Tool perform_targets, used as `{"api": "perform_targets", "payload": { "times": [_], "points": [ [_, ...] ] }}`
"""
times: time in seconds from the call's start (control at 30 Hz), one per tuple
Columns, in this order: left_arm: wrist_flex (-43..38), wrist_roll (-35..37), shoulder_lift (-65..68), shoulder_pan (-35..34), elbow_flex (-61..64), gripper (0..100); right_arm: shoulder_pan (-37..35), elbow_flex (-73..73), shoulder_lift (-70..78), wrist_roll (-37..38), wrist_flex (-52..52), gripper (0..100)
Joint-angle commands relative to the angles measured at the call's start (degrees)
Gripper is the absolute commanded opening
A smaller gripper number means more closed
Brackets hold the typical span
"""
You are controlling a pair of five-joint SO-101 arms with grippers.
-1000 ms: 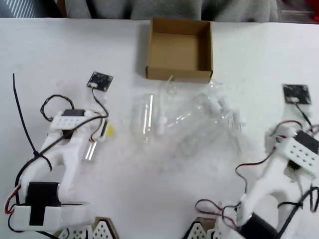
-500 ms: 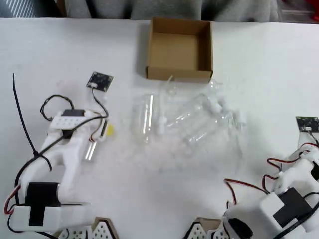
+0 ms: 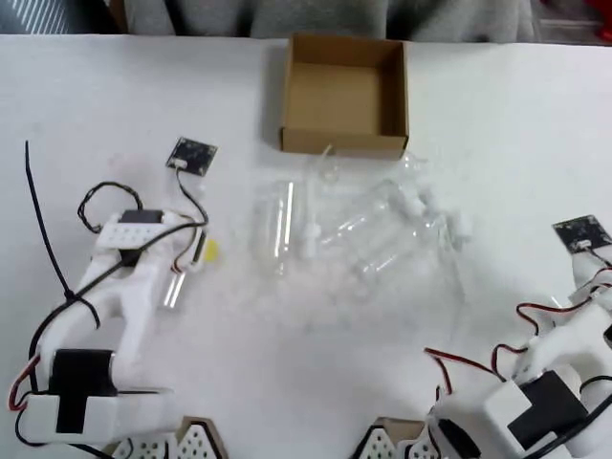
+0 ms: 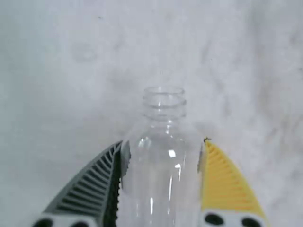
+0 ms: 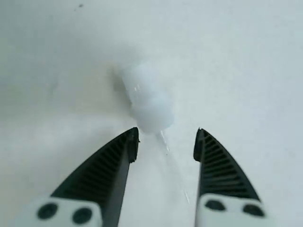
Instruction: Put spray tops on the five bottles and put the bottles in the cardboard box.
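My left gripper is shut on a clear bottle, its grey and yellow fingers pressed to the bottle's sides. The bottle's threaded neck is bare, with no spray top on it. In the high view this gripper hangs over the table's left side, the bottle glinting beside it. My right gripper is open just above the table, and a white spray top lies right ahead of its black fingertips, its thin tube running back between them. The right arm is folded at the near right corner.
The cardboard box stands with nothing inside at the back centre. In front of it lies a loose heap of several clear bottles and white spray tops. Free room lies along the table's near middle.
The right arm has pulled back toward the near right corner and swung its wrist down. The left arm and its bottle have not moved.
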Motion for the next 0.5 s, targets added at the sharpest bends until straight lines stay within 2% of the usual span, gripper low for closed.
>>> {"api": "perform_targets", "payload": {
  "times": [0.0, 0.23, 0.47],
  "points": [
    [-0.88, -0.62, -2.68, 0.48, -0.18, 5, 0.48, -0.88, -2.68, 8.70, 0.40, 16.3],
    [-0.79, -0.62, -2.68, 0.48, -0.18, 5, -0.84, 1.14, -2.68, 13.27, 0.22, 16.3],
    [-0.79, -0.62, -2.77, 0.40, -0.09, 5, -2.42, 1.14, -2.07, 13.54, 0.22, 16.3]
  ]
}}
